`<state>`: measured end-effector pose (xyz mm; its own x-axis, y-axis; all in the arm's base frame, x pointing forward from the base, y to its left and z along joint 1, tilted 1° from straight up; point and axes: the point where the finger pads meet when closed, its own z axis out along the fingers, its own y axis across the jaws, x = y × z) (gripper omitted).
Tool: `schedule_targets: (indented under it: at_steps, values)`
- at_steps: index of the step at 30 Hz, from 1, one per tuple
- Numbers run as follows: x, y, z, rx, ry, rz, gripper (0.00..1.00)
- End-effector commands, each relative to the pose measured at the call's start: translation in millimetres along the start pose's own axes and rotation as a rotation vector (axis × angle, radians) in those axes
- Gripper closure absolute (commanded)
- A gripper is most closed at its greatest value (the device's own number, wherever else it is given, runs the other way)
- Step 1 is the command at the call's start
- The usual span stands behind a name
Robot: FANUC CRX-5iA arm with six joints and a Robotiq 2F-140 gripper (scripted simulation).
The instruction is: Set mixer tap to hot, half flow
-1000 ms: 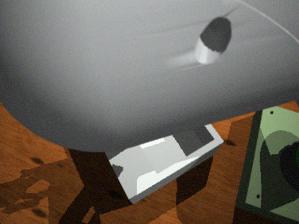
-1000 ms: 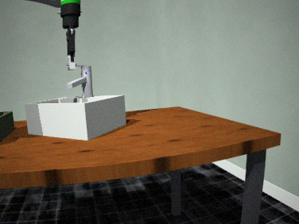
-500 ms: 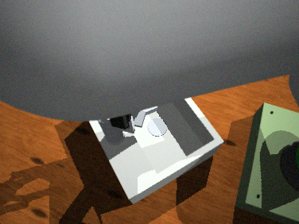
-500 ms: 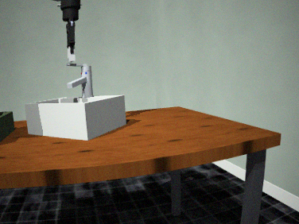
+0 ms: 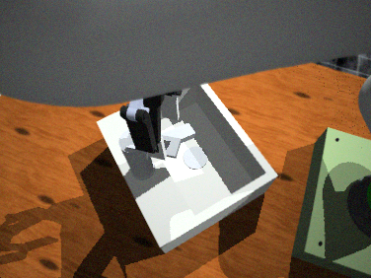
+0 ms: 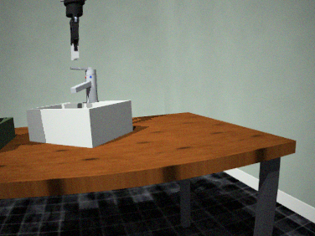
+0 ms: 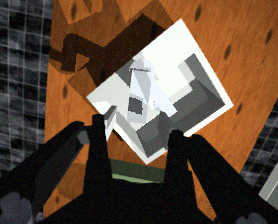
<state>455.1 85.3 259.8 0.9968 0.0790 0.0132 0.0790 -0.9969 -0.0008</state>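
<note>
Pale green walls and a dark tiled floor surround a curved orange-brown wooden table point(image 6: 201, 144) on grey legs. Near its left end stands a white square ceramic sink basin point(image 6: 105, 123), and at the basin's back rises a silver metal mixer tap point(image 6: 91, 88). The tap's spout juts to the left in the exterior view, and its thin grey lever point(image 6: 78, 69) lies flat on top of the body, pointing at an angle to the spout. A red dot and a blue dot show on the tap body just beneath the lever.

Directly above the lever hangs the black two-finger gripper point(image 6: 74, 53), pointing straight down from a grey arm with a green ring at the wrist; a clear gap separates its pale fingertips from the lever. From the wrist view, the two dark fingers stand partly apart with nothing between them, framing the basin and tap below. At the table's edge in the top view sits a pale green base plate point(image 5: 321, 177) under the arm
</note>
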Motion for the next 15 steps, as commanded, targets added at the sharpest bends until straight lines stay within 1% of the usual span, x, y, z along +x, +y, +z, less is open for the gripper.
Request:
schedule_targets:
  at_steps: [1, 5, 6, 15]
  values:
    - [0.1, 0.0, -1.3, 0.000, 0.000, 0.000, 0.57]
    - [0.1, 0.0, -1.7, 0.000, 0.000, 0.000, 0.57]
    - [0.1, 0.0, -1.7, 0.000, 0.000, 0.000, 1.00]
    - [0.1, 0.0, -1.7, 0.000, 0.000, 0.000, 1.00]
